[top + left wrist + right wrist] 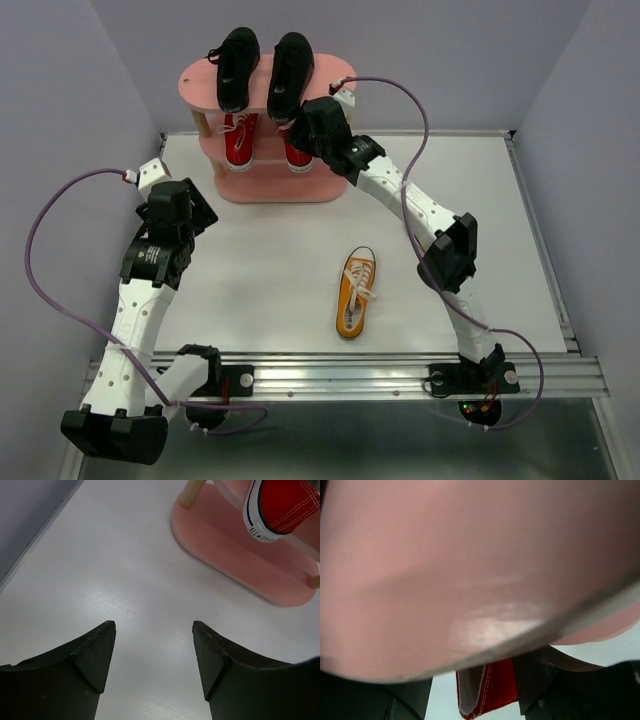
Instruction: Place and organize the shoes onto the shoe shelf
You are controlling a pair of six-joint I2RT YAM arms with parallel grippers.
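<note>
On the far side of the tabletop (260, 270), the pink shoe shelf (270, 190) carries four sneakers, with the right pincer (473, 700) at its middle tier.
Top tier: left black sneaker (236, 66) and right black sneaker (288, 72), side by side. Middle tier: left red sneaker (239, 140) and right red sneaker (297, 155). Right pincer's jaws are parted around the right red one, with a gap on one side. One orange sneaker (355, 292) lies mid-tabletop, another partly hidden under the right arm, well apart from the shelf. Left pincer (154, 625) is wide, holding nothing, over bare tabletop near the shelf base.
</note>
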